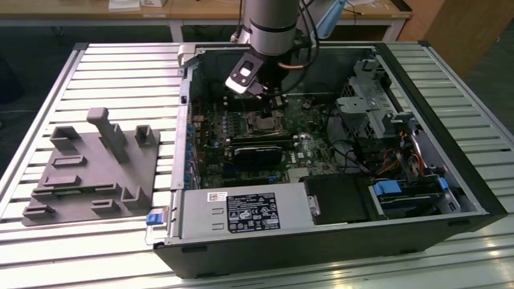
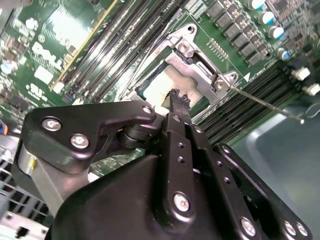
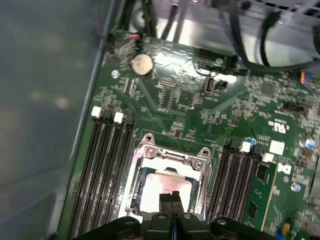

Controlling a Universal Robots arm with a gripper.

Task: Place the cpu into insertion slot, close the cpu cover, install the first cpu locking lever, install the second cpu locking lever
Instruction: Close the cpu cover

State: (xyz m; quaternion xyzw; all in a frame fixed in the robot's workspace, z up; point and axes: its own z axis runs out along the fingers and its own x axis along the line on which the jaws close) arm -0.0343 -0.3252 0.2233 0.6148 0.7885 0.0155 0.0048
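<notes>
Gripper (image 2: 178, 98): matte black, bolted with bright screws. Its two slim fingers are pressed together with nothing between them, tip over the cpu's top. Whether it touches or is just clear, I cannot tell.
Cpu (image 3: 159, 182): flat square with a pale silvery metal top and a dull sheen, lying in the insertion slot.
Insertion slot (image 1: 262, 124): small square socket on the green motherboard (image 3: 190, 95), in the upper middle of the exterior view, under the arm.
Cpu cover (image 3: 172, 156): thin silvery frame plate with a cut-out centre, lying flat around the cpu.
Lever (image 2: 265, 103): thin bare wire rod, reaching out from a corner of the cover over the black memory slots (image 2: 235, 112).
Computer case (image 1: 321, 247): black metal box, open on top. It holds the motherboard, a black graphics card (image 1: 259, 155) and a grey, white-labelled power supply (image 1: 241, 212) along its lower edge.
Tabletop (image 1: 120, 66): ribbed aluminium slats.
Fixture (image 1: 88, 174): matte grey block with uprights and pockets, at the exterior view's left, beside the case.
</notes>
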